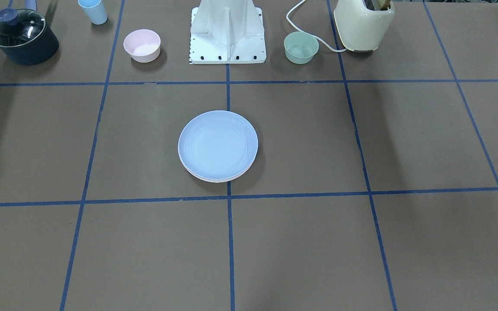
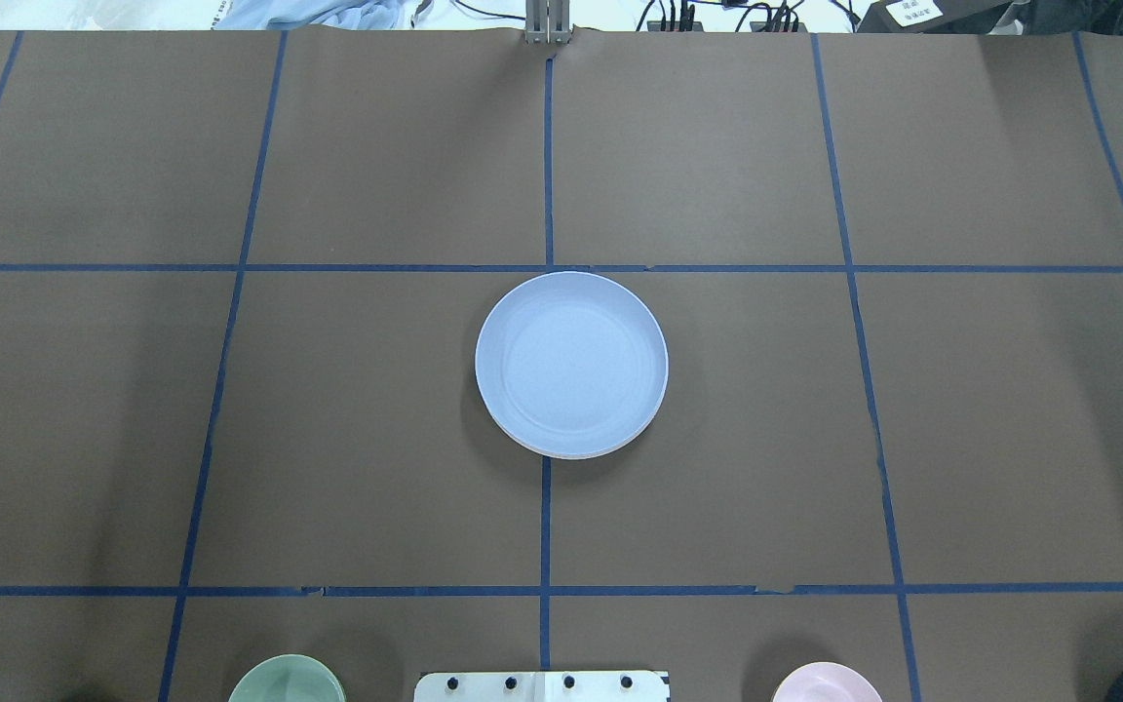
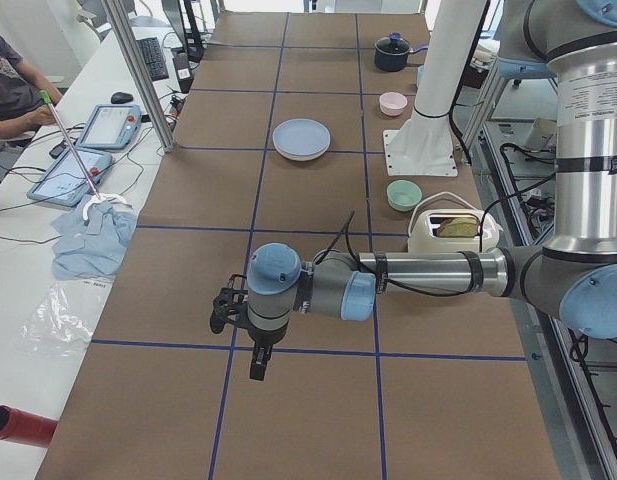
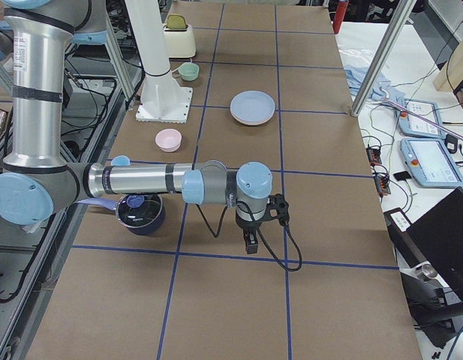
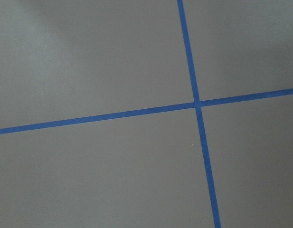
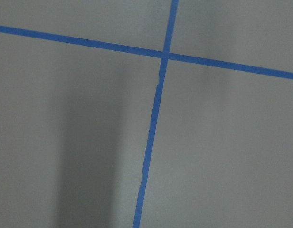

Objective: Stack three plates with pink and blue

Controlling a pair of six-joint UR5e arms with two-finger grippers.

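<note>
The blue plate (image 1: 218,144) lies on top of a stack at the table's middle, and also shows in the overhead view (image 2: 571,363). A thin pale pink-white rim (image 1: 214,179) of a plate shows under it; the lower plates are otherwise hidden. My left gripper (image 3: 256,366) hangs over the mat far from the stack, at the table's left end. My right gripper (image 4: 250,241) hangs over the mat at the right end. Both show only in the side views, so I cannot tell whether they are open or shut. The wrist views show only mat and blue tape.
Near the robot base (image 1: 227,34) stand a small pink bowl (image 1: 142,45), a green bowl (image 1: 301,47), a cream toaster (image 1: 363,23), a light-blue cup (image 1: 93,11) and a dark pot with a glass lid (image 1: 22,36). An operator's table runs along the far side (image 3: 78,170).
</note>
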